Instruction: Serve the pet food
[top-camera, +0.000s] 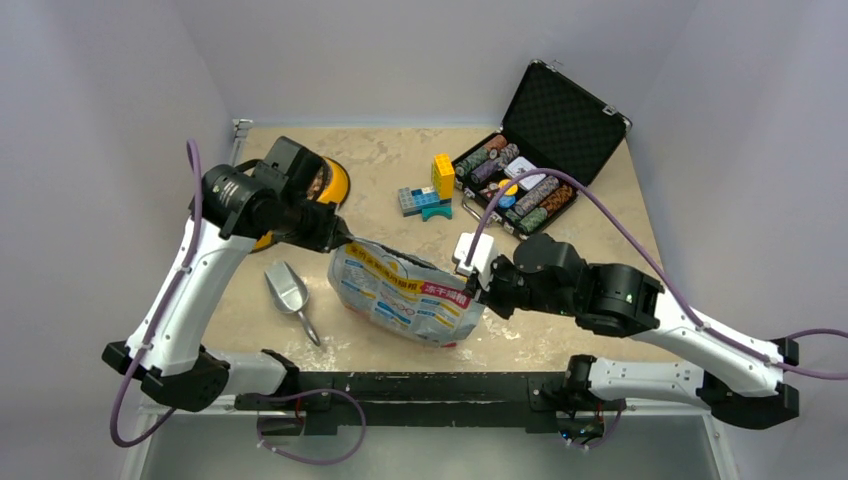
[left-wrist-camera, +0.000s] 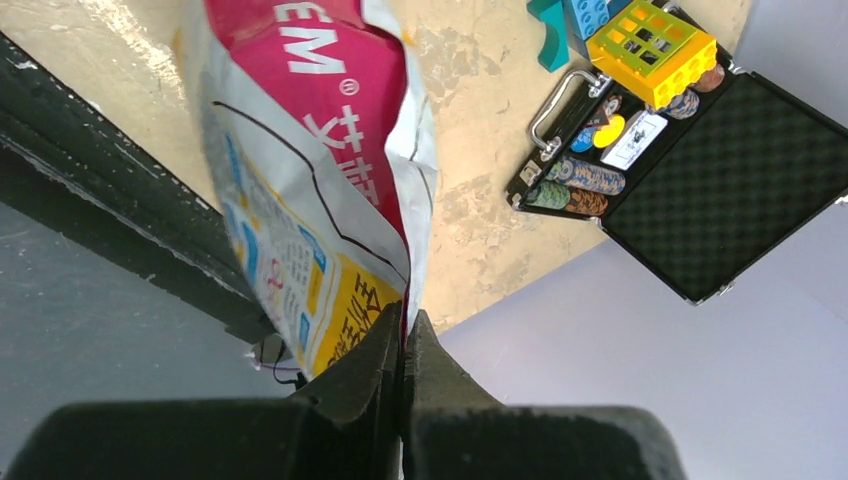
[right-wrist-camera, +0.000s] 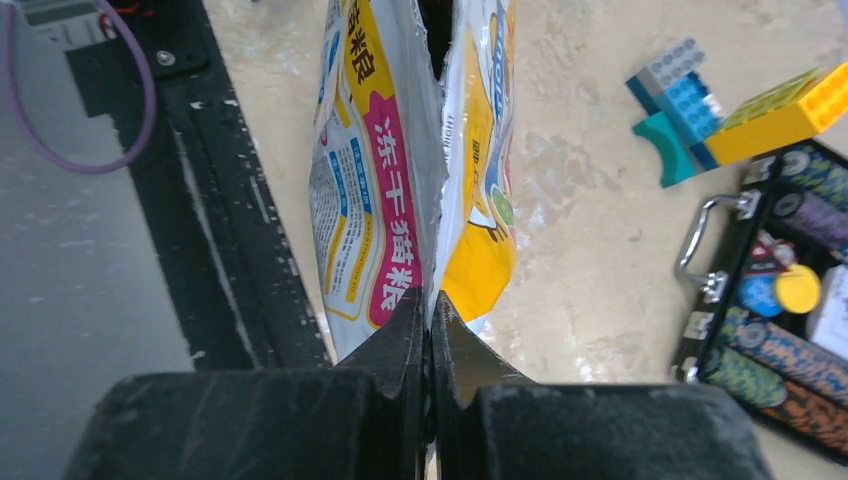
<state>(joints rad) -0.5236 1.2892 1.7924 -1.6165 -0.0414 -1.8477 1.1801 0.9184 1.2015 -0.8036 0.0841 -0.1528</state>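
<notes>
Right now both arms have the pet food bag (top-camera: 405, 295), which is held up over the table (top-camera: 390, 160) at lower centre of the top view. Its long axis runs from upper left to lower right. L tool (top-camera: 340, 238) is clenched on the upper-left corner, and the L wrist view shows the jaws pressed together w/ bag film between them. R tool (top-camera: 487, 283) is clamped on the right end, and the R wrist view again shows film nipped between closed jaws. So the bag lies between the two tools, one at each end. Some kibble is visible in the yellow bowl; presumably the rest is inside the bag. In the R wrist view there's a dark gap between the bag walls at top of frame, maybe the mouth, but can't be sure. The yellow bowl (top-camera: 335, 185) sits up-left of the bag, just past the L tool and partly hidden by that arm, so L arm is nearer to it. The metal scoop (top-camera: 290, 292) lies left of the bag, apart from it. Judging by that, any tip or pour has to go toward upper left. Legible text: "冻干猫粮" on the magenta band in the R wrist view, and "EM®" in white on magenta in the L wrist view; the rest is too small. Bricks (top-camera: 432, 190) and the open case (top-camera: 545, 145) of chips are at upper right, well apart.
</notes>
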